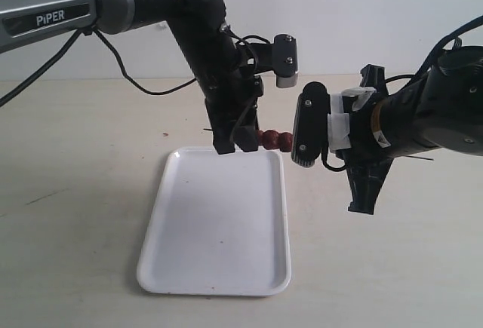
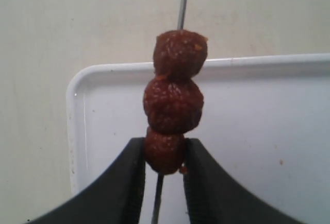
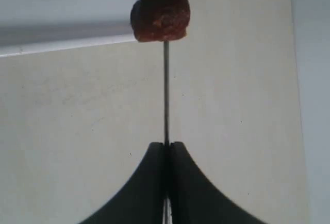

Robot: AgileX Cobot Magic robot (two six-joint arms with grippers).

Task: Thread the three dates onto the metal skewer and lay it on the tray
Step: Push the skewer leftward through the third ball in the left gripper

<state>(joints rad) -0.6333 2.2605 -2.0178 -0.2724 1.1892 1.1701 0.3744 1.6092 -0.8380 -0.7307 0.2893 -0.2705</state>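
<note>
Left claw (image 2: 164, 151) is closed on the endmost of three wrinkled dates (image 2: 174, 105); the wire-thin metal skewer (image 3: 166, 95) is pinched by the right claw (image 3: 166, 149).

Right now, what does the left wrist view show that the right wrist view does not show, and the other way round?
Only the left wrist view: all three dates in a row, the left gripper closed on the end date, and the white tray with its flat floor behind them. Only the right wrist view: the right gripper shut on the bare metal skewer, apart from the fruit. Both: the skewer running through dates, above the pale table.
</note>
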